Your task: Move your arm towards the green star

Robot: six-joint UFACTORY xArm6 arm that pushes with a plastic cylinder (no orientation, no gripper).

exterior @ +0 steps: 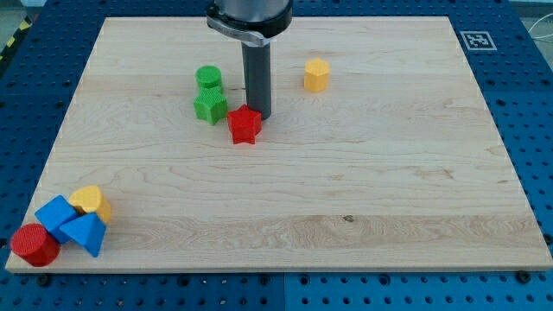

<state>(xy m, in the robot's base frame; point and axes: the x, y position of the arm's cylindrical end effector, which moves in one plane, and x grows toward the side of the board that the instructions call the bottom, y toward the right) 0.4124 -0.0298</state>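
The green star (210,106) lies on the wooden board (363,173) at the upper left of centre, just below a green cylinder (208,79). A red star (245,125) lies to its lower right. My tip (259,115) stands just above and right of the red star, close to or touching it. The tip is to the right of the green star, a short gap away.
A yellow hexagonal block (317,75) lies right of the rod. At the board's bottom left corner a cluster holds a red cylinder (34,244), a blue cube (54,214), a blue triangular block (85,233) and a yellow block (90,201).
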